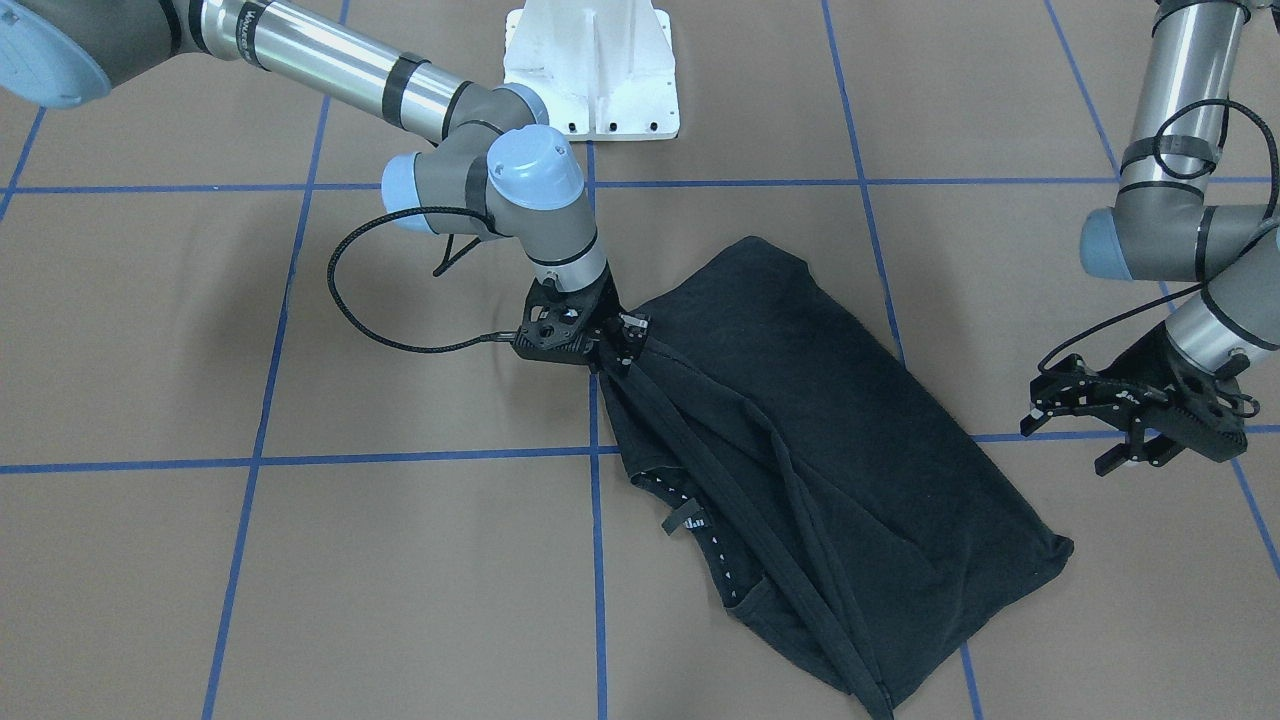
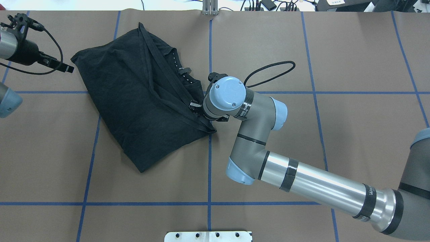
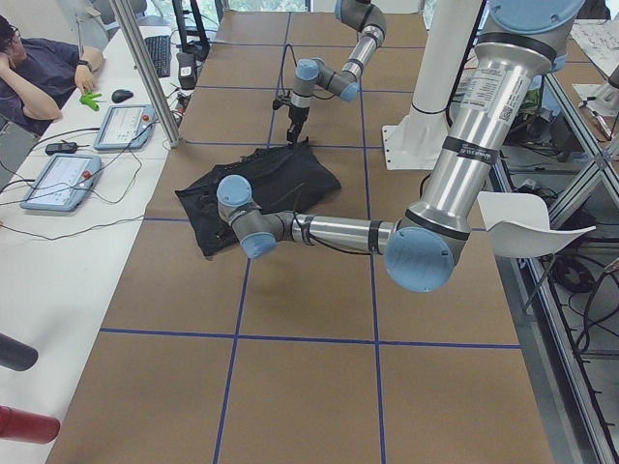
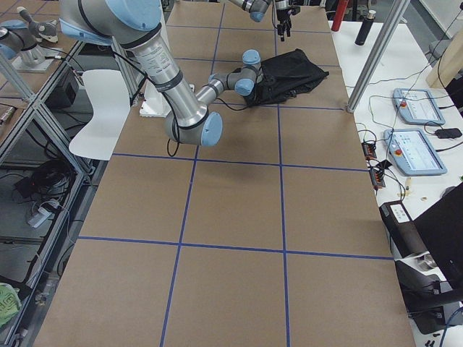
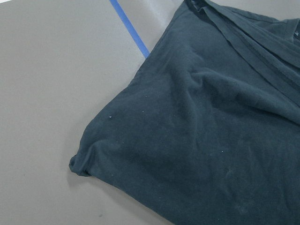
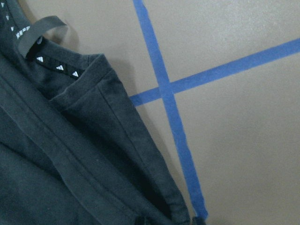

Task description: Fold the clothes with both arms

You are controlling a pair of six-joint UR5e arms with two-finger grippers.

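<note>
The clothes are one black T-shirt (image 1: 830, 420), plain side up, lying crumpled and partly folded on the brown table, with its collar tag showing (image 6: 44, 26). My right gripper (image 1: 625, 350) is down at the shirt's edge beside the collar. It is half open, closing on a bunch of fabric, and the hems and folds converge on it (image 2: 196, 109). My left gripper (image 1: 1065, 440) hovers open beyond the shirt's opposite corner, holding nothing (image 2: 69, 69). The left wrist view looks down on that rounded corner of the T-shirt (image 5: 211, 140).
Blue tape lines (image 2: 209, 151) grid the brown table. The white pedestal base (image 1: 590, 70) stands at the robot's side. In the exterior left view a side desk holds tablets (image 3: 58, 179), and a person (image 3: 39, 68) sits there. A metal post (image 3: 145, 68) rises at the table edge.
</note>
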